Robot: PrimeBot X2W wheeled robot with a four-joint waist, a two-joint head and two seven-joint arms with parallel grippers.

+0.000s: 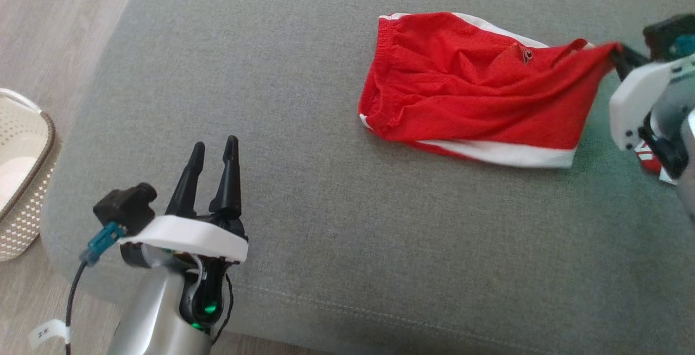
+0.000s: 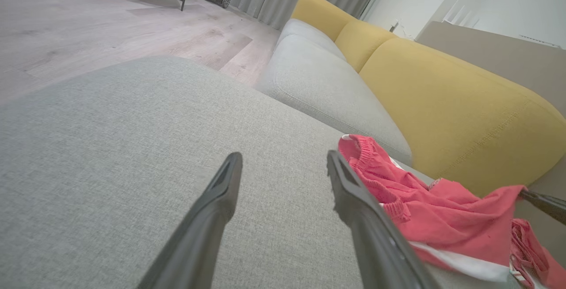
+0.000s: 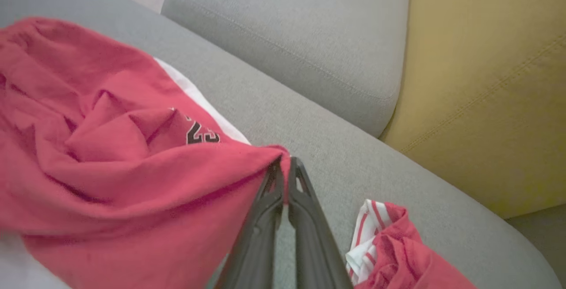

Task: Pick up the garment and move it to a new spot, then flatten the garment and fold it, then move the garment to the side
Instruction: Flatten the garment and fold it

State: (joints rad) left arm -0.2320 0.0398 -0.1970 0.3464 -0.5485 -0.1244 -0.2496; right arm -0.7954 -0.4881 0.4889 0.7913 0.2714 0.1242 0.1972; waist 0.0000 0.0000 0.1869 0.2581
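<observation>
You had the grey cushion (image 1: 304,224) wide open to the left and front, its rounded edge dropping toward the basket (image 1: 21,170). The red garment (image 1: 467,89) lay rumpled at the far right, so I judge you were in the move step: next, let go of it. Your right end effector (image 1: 617,51) was pinched closed on its corner; the left end effector (image 1: 215,146), parted, held nothing.

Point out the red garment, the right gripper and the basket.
red garment (image 1: 461,89), head view, middle of the fabric.
right gripper (image 3: 286,166), right wrist view, between fingertips pinching the garment.
basket (image 1: 24,219), head view, its perforated wall.
</observation>
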